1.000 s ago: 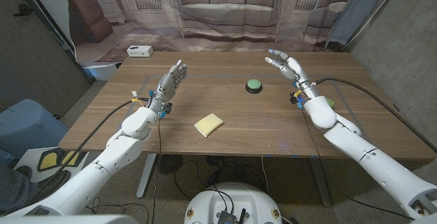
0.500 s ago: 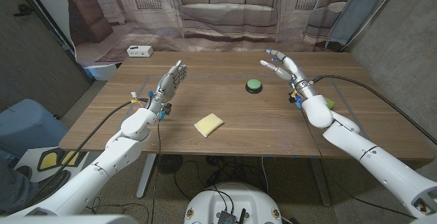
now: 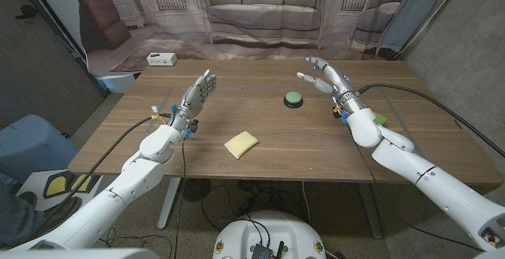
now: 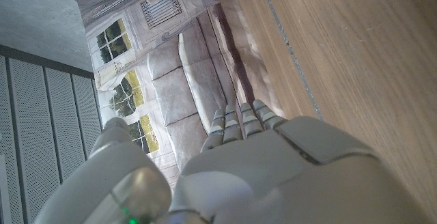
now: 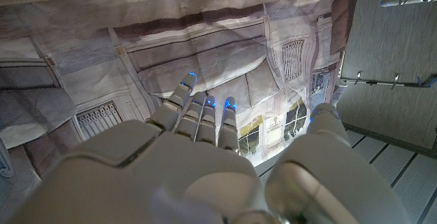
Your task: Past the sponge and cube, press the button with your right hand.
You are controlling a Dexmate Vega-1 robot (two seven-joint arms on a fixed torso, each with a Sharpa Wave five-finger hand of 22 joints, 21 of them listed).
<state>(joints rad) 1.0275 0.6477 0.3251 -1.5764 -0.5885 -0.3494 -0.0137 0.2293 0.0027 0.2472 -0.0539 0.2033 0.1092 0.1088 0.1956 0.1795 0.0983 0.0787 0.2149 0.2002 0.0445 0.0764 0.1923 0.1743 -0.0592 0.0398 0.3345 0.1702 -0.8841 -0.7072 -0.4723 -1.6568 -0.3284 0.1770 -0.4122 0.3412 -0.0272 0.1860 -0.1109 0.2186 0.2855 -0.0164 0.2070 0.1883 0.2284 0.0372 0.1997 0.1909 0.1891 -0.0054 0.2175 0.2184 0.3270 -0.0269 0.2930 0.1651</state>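
Wooden table (image 3: 268,144) spreads under both arms of the robot, with a printed backdrop (image 3: 260,10) of a sofa and windows hanging behind its far edge. On the left side, the left hand (image 3: 197,95) stands raised above the tabletop, fingers straight and slightly apart, holding nothing; the left wrist view shows its fingers (image 4: 239,118) extended together over the wood grain toward the backdrop. On the right side, the right hand (image 3: 325,76) hovers in the air above the far part of the table, open and empty, fingers (image 3: 304,78) spread and pointing toward the middle; the right wrist view shows its fingertips (image 5: 205,104) lit blue against the backdrop. A yellow sponge (image 3: 241,144) lies flat near the table's middle, well apart from both hands. The green button (image 3: 293,98) on its dark base sits farther back, beyond the sponge, just beside and below the right hand's fingertips, not touched. A small green cube (image 3: 380,119) peeks out beside the right forearm. A small white box (image 3: 161,59) rests on the table's far left corner
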